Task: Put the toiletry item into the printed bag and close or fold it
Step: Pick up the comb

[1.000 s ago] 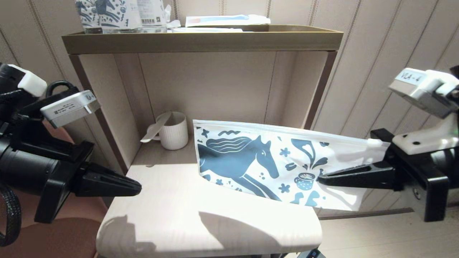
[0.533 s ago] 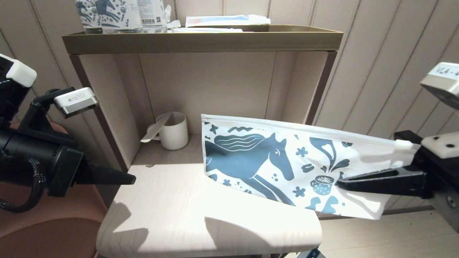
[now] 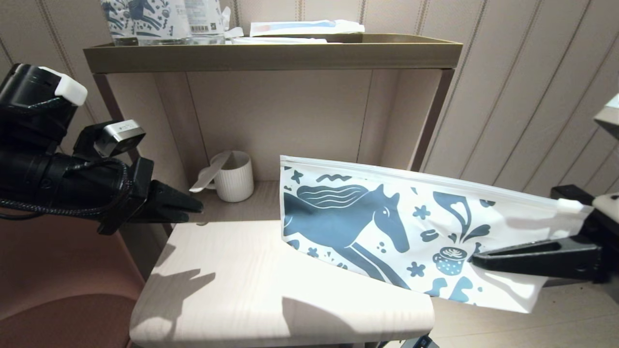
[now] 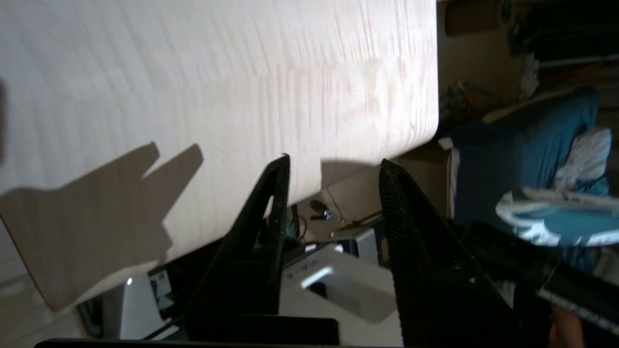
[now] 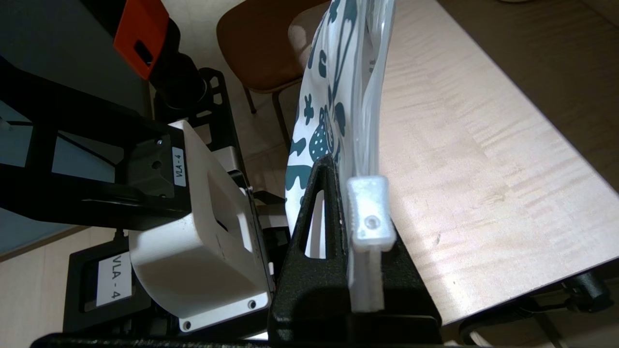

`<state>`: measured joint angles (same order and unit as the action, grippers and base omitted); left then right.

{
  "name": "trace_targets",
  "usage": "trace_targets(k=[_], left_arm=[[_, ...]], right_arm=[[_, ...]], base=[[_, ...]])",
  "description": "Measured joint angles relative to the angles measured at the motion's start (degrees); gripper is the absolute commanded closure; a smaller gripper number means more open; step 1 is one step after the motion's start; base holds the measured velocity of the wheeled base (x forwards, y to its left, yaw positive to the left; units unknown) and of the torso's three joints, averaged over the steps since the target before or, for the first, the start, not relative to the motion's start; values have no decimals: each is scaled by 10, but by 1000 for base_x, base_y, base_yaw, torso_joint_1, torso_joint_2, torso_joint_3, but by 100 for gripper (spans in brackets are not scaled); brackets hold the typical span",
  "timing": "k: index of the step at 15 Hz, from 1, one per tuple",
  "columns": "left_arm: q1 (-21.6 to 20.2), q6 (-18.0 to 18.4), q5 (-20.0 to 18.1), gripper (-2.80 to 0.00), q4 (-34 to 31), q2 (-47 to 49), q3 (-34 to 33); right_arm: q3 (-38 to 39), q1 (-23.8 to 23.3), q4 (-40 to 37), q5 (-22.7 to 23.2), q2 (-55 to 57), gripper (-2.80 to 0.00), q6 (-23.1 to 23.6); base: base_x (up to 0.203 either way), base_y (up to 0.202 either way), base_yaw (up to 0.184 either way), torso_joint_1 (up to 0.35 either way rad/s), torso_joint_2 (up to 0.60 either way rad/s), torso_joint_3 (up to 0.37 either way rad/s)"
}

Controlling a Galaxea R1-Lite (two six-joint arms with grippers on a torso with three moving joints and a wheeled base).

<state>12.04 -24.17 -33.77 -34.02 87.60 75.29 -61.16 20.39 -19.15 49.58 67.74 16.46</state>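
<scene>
My right gripper (image 3: 476,258) clamped on the printed bag (image 3: 387,227) near its slider end, held above the desk's (image 3: 271,290) right edge, my left gripper (image 3: 198,208) part-open, empty, at the left edge, toiletry item (image 3: 209,173) leaning in the mug (image 3: 235,179) at the back.

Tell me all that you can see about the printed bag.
The printed bag is a flat white plastic zip pouch with a dark blue horse, coffee cup and flowers. A white slider tab sits at its right end. The right gripper pinches it there, holding it upright on edge, slightly tilted, above the table.
</scene>
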Motion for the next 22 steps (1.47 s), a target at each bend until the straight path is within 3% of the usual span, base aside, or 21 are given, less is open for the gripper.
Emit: trace_targets(k=[2,8,13,15,18,22], left_arm=[[-8,-25,2,-280,42,11,-14],[-52,-22,0,-280,55,12,-46],[-67,-38,-2,-280,160,34,-85],[-67,-46,-4,-280,163,46,-76],[-67,-86,-6,-280,160,67,-51],[-67,-100,-6,-280,165,90,-37]], right_arm=[[1,0,0,-1,-3,0,0],[8,1,1,1,-9,0,0],[11,1,1,1,-11,0,0],[12,0,1,1,-13,0,0],[13,1,0,1,-14,0,0],[15,0,0,1,-18,0,0]], base=[[0,0,0,0,0,0],[0,0,0,0,0,0],[0,0,0,0,0,0],[0,0,0,0,0,0],[0,0,0,0,0,0],[0,0,0,0,0,0]])
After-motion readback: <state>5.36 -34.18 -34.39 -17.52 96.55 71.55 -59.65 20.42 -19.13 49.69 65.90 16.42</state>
